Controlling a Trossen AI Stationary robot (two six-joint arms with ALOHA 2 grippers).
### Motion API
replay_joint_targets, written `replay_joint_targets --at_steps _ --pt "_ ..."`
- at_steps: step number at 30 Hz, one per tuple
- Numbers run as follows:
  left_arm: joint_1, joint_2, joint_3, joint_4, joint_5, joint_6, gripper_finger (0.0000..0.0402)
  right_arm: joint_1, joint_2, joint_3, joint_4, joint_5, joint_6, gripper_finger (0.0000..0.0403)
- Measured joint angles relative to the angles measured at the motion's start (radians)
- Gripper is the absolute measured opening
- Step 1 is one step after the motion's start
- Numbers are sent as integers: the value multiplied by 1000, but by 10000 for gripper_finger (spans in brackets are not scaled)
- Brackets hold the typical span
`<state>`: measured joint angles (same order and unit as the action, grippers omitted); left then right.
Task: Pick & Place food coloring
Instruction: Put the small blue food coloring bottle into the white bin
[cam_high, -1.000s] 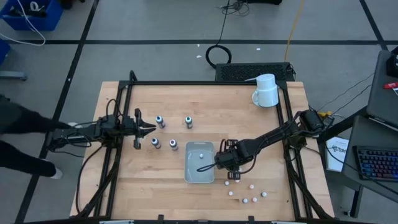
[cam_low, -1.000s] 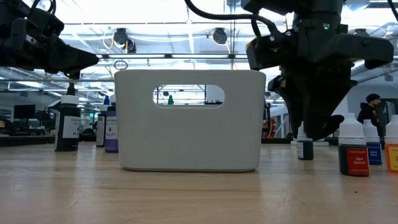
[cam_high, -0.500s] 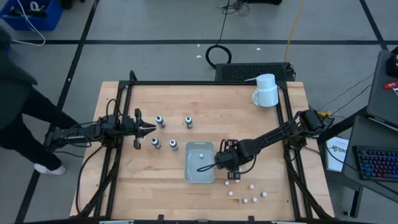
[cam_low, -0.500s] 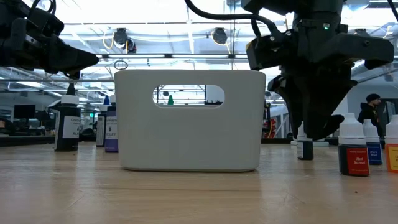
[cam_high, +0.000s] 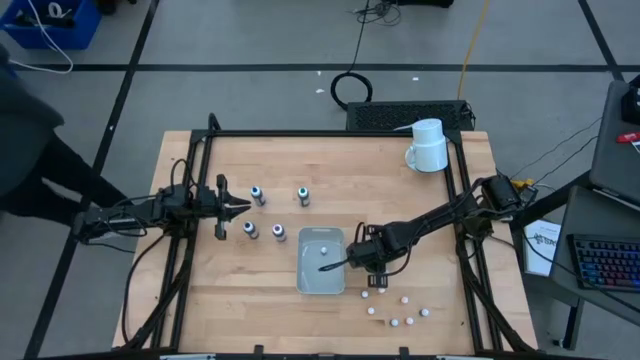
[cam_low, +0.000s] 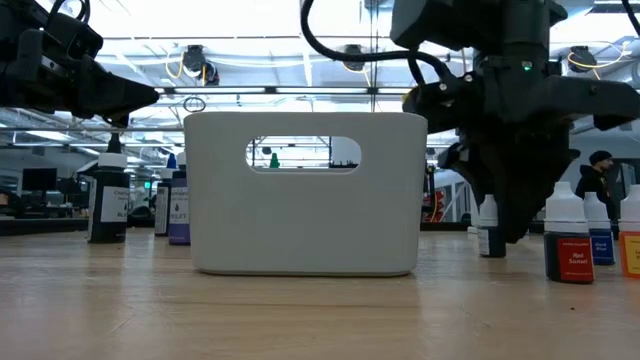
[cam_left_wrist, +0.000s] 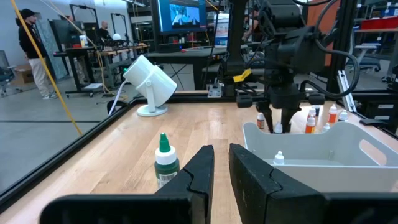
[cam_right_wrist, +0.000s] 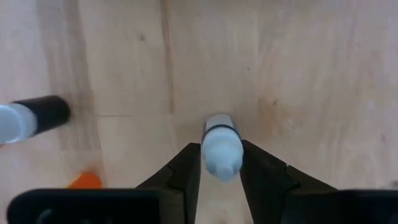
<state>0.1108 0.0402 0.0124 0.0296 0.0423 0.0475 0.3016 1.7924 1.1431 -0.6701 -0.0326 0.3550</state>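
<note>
Right gripper (cam_right_wrist: 219, 167) fingers (cam_right_wrist: 184, 169) flanking bottle (cam_right_wrist: 221, 145)

Low view: a small bottle (cam_low: 569, 238) right of the white bin (cam_low: 305, 193) bears a red label that appears to read "Red Sunset". Labels on the dark bottles (cam_low: 108, 200) at left are too small to read.
</note>
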Motion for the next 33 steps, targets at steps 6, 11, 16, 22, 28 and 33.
replay_joint_targets --at_steps 6,11,16,22,28,33 --pt "0 0 0 0 0 0 58 0 0 0 8 0 0 94" --pt "0 0 0 0 0 0 58 0 0 0 8 1 4 115" --pt "0 0 0 0 0 0 58 -1 0 0 8 2 11 142" --pt "0 0 0 0 0 0 58 -1 0 0 16 3 19 166" --pt "0 0 0 0 0 0 58 -2 0 0 27 4 18 169" --pt "0 0 0 0 0 0 58 -6 0 0 27 4 16 161"
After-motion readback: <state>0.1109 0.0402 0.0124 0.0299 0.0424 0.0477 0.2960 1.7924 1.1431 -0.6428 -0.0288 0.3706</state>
